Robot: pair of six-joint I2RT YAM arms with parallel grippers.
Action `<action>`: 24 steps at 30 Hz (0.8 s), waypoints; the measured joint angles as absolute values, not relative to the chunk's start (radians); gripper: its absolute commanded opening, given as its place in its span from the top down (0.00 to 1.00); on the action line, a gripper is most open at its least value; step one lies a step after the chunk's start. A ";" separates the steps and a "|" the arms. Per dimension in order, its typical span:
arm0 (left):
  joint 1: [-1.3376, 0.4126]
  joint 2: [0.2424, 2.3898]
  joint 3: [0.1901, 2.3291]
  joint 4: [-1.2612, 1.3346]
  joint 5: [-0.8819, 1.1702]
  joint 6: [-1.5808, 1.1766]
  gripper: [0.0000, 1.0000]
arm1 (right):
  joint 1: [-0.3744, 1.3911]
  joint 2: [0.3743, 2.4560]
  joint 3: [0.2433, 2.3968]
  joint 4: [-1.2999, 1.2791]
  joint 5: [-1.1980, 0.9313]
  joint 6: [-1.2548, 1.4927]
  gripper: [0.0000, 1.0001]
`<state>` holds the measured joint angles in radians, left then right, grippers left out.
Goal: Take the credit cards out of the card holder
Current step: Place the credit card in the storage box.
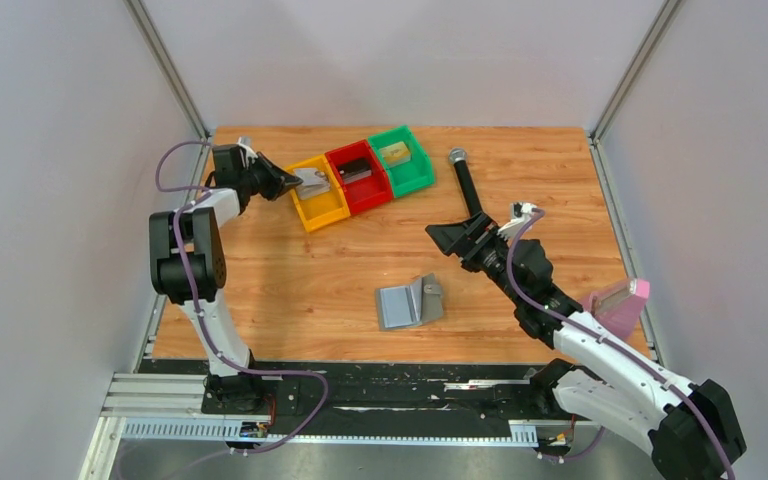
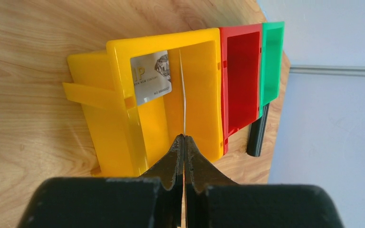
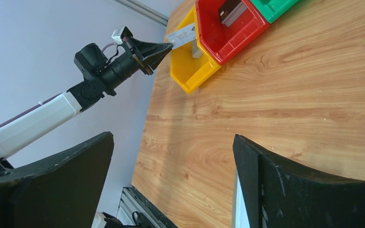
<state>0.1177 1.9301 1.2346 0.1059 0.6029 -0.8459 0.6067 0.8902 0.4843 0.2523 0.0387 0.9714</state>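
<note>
Black tapered fingers of the left gripper (image 2: 184,138) fill the wrist view. They are pinched tight on a thin card (image 2: 184,95) seen edge-on, its long axis pointing straight out from the tips over the yellow bin (image 2: 171,40). Well above the wood-grain table (image 1: 290,290), the right gripper (image 1: 452,238) hangs with jaws spread wide and holds nothing. Near it the grey holder (image 1: 410,303) lies partly open, long axis roughly across the table. A silver card (image 2: 151,76) with printed lettering sits inside the glossy plastic bin.

The yellow bin (image 2: 164,40) is glossy plastic, the table (image 1: 290,270) smooth wood, the credit card (image 2: 151,76) shiny.
</note>
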 measured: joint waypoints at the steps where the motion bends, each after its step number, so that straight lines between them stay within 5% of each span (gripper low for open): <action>1: 0.118 1.934 1.239 0.102 0.600 -0.844 1.00 | 0.606 0.892 0.484 0.252 0.036 0.972 0.00; 24: 0.117 2.024 1.322 0.077 0.574 -0.823 0.98 | 0.572 0.900 0.485 0.265 0.024 0.975 0.00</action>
<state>0.1169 2.0235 1.3224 0.0769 0.5735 -0.8234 0.5720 0.8997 0.4847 0.2649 0.0242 0.9749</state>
